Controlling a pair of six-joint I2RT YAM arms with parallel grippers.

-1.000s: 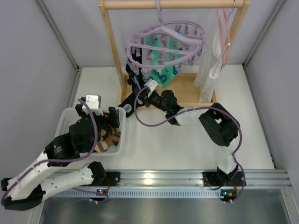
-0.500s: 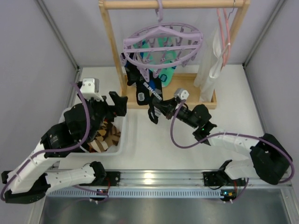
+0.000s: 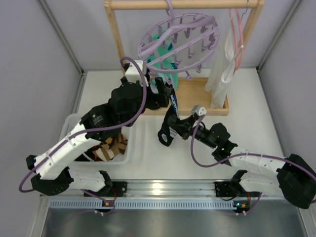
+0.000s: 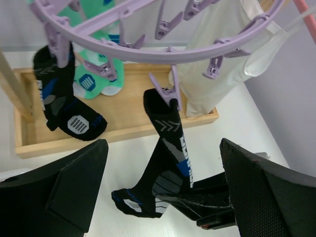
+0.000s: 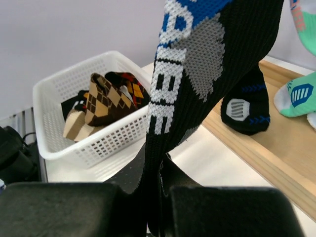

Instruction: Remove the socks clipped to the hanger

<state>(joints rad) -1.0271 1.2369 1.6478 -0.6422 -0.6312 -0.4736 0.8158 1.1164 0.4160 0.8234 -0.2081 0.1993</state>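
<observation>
The lavender hanger (image 3: 180, 39) hangs tilted from the wooden rail, its ring (image 4: 148, 42) filling the top of the left wrist view. A black sock with blue marks (image 4: 170, 158) dangles from one clip peg (image 4: 167, 93). My right gripper (image 3: 170, 129) is shut on its lower part (image 5: 207, 74) and holds it taut. My left gripper (image 4: 163, 192) stands open just below the ring, one finger on each side of that sock, not touching it. Another black sock (image 4: 59, 106) and teal-and-white socks (image 4: 96, 74) stay clipped further back.
A white basket (image 3: 74, 123) at the left holds brown argyle and striped socks (image 5: 108, 98). The rack's wooden base (image 3: 207, 96) lies under the hanger. A long white cloth (image 3: 222, 69) and a thin pink hanger (image 3: 237, 34) hang at the right.
My left arm has risen from over the basket up to the hanger, still open. My right gripper has drawn the black sock toward the near edge, and the hanger has tilted.
</observation>
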